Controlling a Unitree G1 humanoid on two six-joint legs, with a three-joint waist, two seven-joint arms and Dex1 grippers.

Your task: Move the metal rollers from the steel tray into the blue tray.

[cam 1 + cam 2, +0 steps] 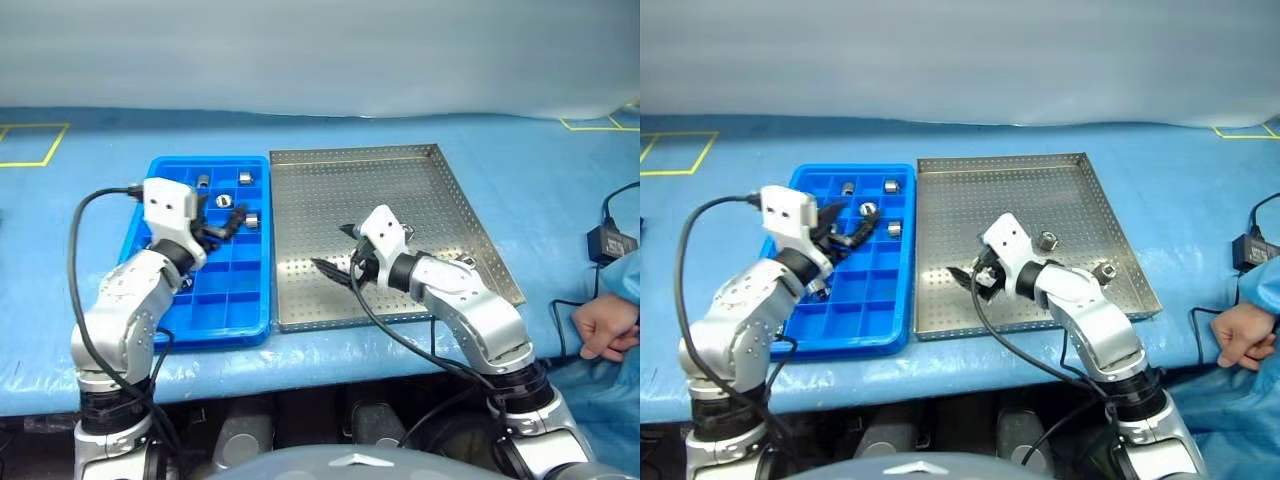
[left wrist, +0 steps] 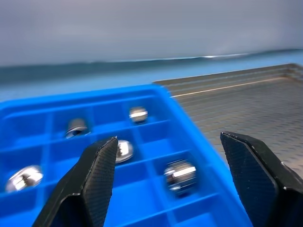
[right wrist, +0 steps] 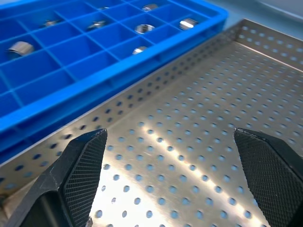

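The blue tray [image 1: 245,310] lies on the left of the worktop [image 1: 520,170]. Some metal rollers [image 1: 894,228] already sit in its far squares, one to a square. The left tool [image 1: 222,224] hangs just over those squares. Its two black fingers [image 2: 97,177] are spread apart and hold nothing.

Right beside the blue tray lies the steel tray [image 1: 400,180], with tiny holes all over its floor. The right tool [image 1: 971,275] hangs over its near part. Its fingers [image 3: 83,170] are spread wide too, and they are empty. Two more rollers [image 1: 1046,241] still wait in the steel tray, toward its right side.

The rollers look hard, smooth and shiny, so I think they can slip or roll away. They are small but probably heavy for their size. The best hold is likely across the round sides, with one finger on each side.

On the far right a person's hand [image 1: 606,326] rests at the worktop's edge, and a black cable with a small box [image 1: 610,243] lies near it. The right arm itself crosses close by the near roller, so reaching it may be awkward.
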